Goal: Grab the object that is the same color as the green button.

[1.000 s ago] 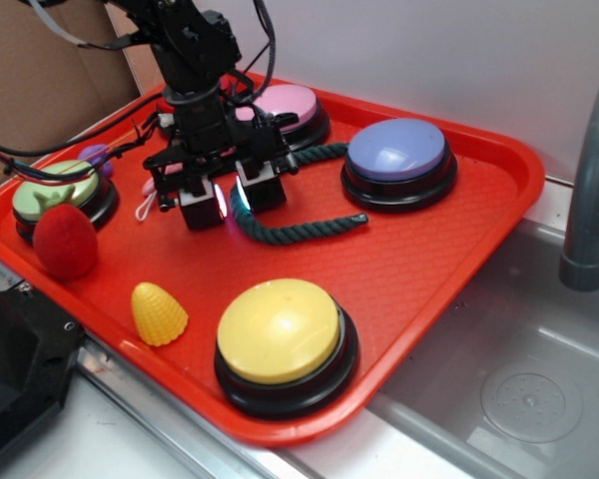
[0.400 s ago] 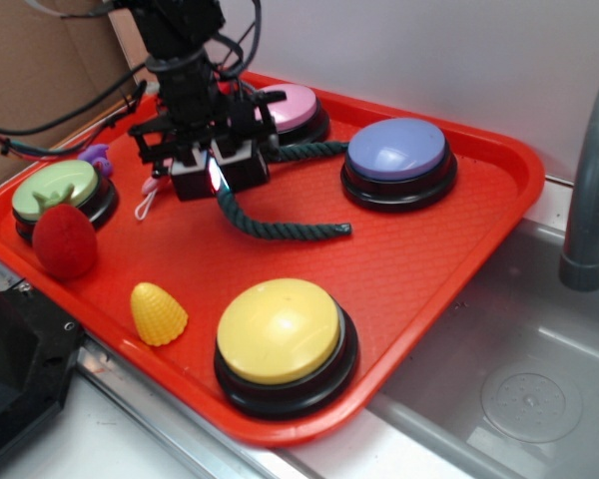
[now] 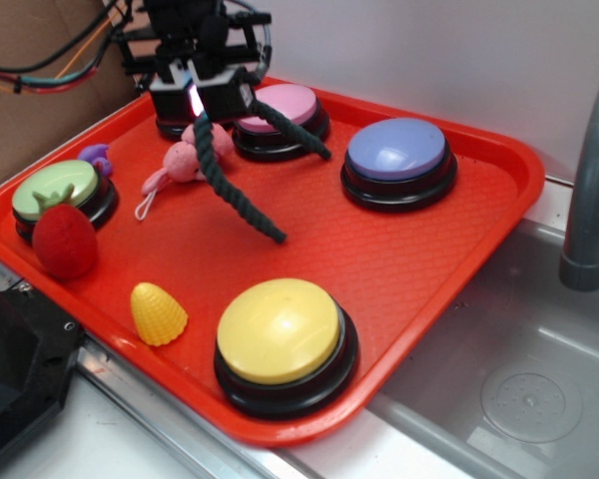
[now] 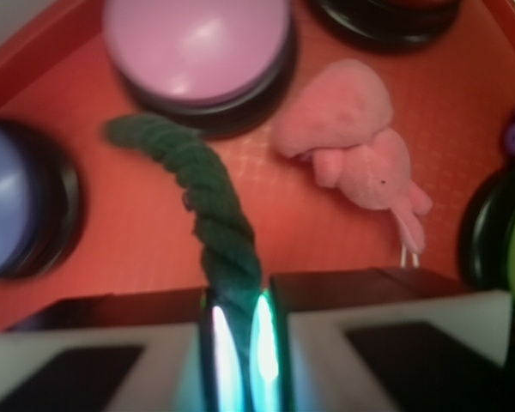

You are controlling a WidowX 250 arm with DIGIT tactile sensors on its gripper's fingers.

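At upper left, the tool [image 3: 202, 97] pinches the dark green rope [image 3: 235, 190], which hangs below it over the red tray [image 3: 399, 259], both ends seemingly lifted clear.

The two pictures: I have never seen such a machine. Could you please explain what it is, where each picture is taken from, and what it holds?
It is a small robot arm working over a red tray. One picture is taken from outside, beside the tray. The other is taken from a camera on the arm's wrist, looking down past its hand. The hand is shut on a dark green rope, which hangs from it. On the tray are dome buttons: green, yellow, pink, blue. There are also a red plush strawberry, a pink plush toy and a small yellow cone.
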